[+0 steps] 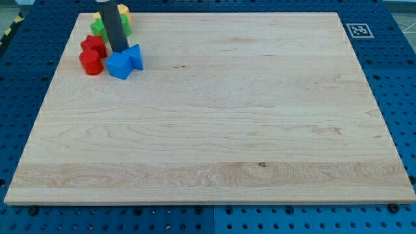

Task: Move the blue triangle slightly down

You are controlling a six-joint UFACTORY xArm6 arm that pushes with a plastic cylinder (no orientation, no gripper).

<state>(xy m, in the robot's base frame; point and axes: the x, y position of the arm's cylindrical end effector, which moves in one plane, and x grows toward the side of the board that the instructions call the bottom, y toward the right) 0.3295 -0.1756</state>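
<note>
The blocks are clustered at the view's top left on the wooden board [214, 130]. The blue triangle [136, 56] lies at the right edge of the cluster, touching a blue cube-like block [119, 66] on its lower left. My dark rod comes down from the view's top, and my tip [119, 51] rests just above the blue cube-like block and just left of the blue triangle, close to or touching both.
A red block [93, 45] and a red cylinder [91, 63] sit left of the tip. Green blocks [99, 28] and yellow blocks [123, 10] lie behind the rod, partly hidden. A black-and-white marker [356, 29] is off the board's top right corner.
</note>
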